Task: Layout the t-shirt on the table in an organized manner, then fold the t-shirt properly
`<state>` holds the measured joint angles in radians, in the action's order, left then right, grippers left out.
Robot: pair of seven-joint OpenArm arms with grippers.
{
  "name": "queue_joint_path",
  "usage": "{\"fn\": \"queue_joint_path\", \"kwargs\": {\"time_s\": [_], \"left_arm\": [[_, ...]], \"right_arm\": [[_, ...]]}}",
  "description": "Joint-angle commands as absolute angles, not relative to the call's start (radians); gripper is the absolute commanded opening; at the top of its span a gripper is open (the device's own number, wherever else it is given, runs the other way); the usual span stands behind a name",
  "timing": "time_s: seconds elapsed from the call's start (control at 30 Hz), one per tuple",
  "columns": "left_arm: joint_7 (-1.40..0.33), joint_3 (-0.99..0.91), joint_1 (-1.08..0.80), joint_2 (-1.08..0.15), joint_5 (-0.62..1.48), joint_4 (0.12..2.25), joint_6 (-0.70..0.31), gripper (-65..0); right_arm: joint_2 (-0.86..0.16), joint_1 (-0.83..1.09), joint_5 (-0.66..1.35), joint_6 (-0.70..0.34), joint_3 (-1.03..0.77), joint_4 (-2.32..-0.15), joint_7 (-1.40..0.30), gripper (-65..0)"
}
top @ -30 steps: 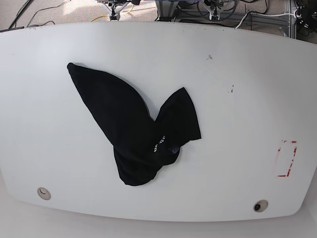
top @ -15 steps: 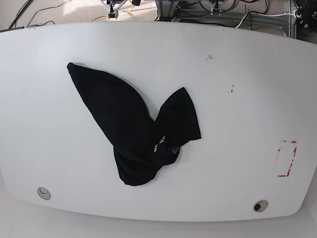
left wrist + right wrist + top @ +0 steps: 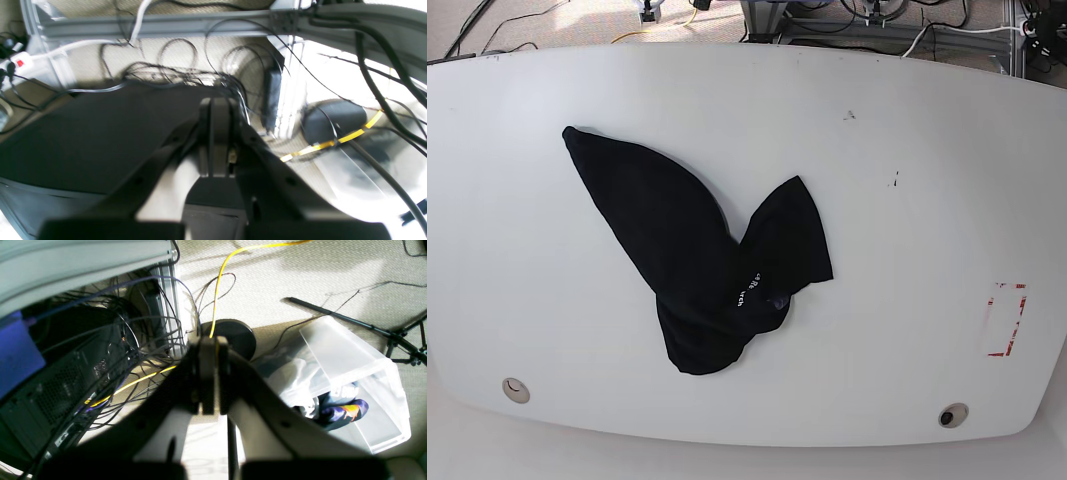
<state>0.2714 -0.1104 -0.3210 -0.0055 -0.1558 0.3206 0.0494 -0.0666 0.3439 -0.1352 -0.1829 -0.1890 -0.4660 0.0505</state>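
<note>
The black t-shirt [image 3: 702,265] lies bunched in a twisted heap on the white table [image 3: 927,200], one lobe trailing toward 10 o'clock, another toward 2 o'clock. It needs spreading before any fold. The left gripper [image 3: 213,133] and right gripper [image 3: 210,373] are both clenched on nothing, moving off the table over floor cables.

Black t-shirt [image 3: 697,270] lies bunched on white table [image 3: 907,200].

Black t-shirt [image 3: 682,260]: soft matt cloth, creased. Worktop [image 3: 907,200]: smooth white, slight sheen. Red tape rectangle [image 3: 1005,320]: matt, scuffed. Storage bin [image 3: 350,373]: translucent plastic. Floor [image 3: 300,270]: rough beige carpet.
</note>
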Motion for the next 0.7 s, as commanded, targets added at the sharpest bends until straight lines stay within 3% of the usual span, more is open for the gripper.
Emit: {"fn": "queue_joint_path", "kwargs": {"time_s": [0.0,0.67], "left_arm": [[0.274,-0.111,-0.369,-0.002,-0.153,0.364,0.05,-64.7],[0.271,-0.11,-0.676,0.004,-0.153,0.748,0.05,-65.0]], "right_arm": [[-0.071,0.383,-0.137,-0.186,-0.191,-0.507,0.056,-63.7],[-0.047,0.674,-0.136,-0.194,-0.188,-0.865,0.051,-64.0]]}}
